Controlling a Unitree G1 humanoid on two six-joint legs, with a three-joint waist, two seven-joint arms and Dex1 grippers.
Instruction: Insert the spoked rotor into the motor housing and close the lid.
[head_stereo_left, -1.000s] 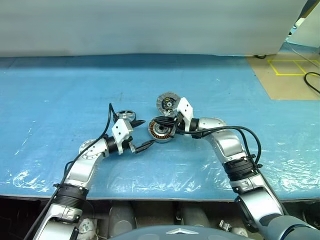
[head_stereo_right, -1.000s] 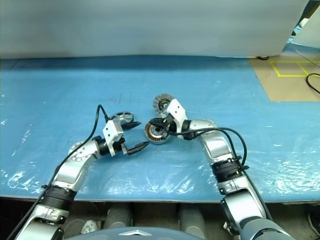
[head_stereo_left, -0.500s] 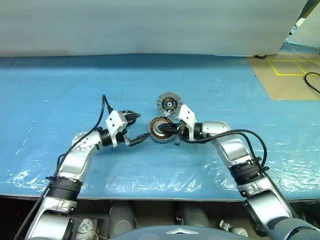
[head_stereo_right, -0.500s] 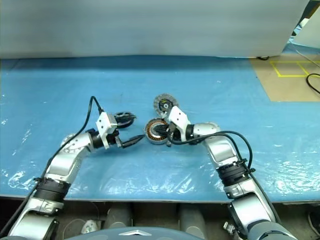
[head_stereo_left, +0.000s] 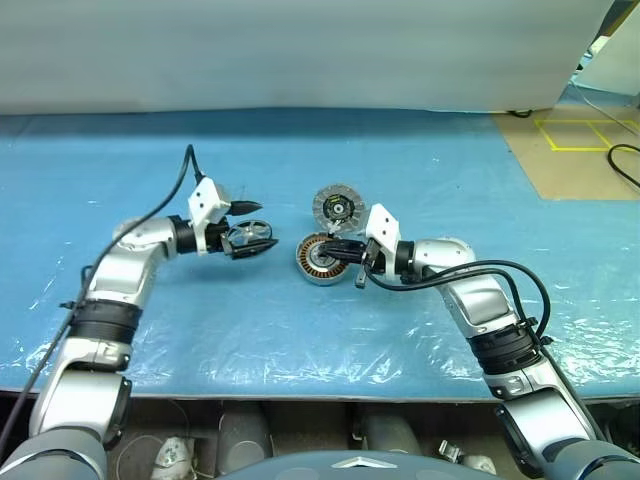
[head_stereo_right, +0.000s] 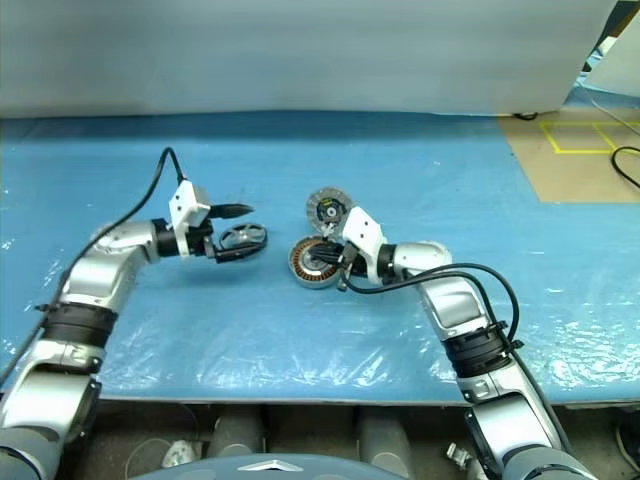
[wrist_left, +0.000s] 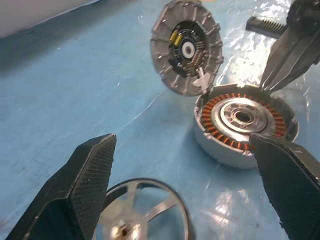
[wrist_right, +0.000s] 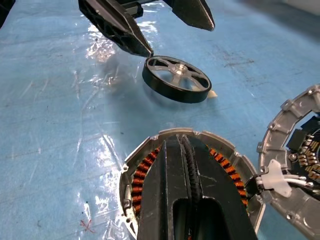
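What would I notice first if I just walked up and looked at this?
Probably the round motor housing in the middle of the blue table, with its ring of copper wire, and the right gripper shut over it. Just behind it lies the ribbed grey lid, joined to it by a small white plug and wires. To its left, the open left gripper straddles the small spoked rotor.

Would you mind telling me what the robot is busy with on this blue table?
It is assembling a small motor. The left gripper, jaws wide open, is at the spoked rotor, which lies flat on the blue sheet, not gripped. The right gripper, shut, rests over the motor housing, whose copper windings are exposed. The lid lies beside the housing, joined to it by a small white connector, so nothing is inserted or closed yet.
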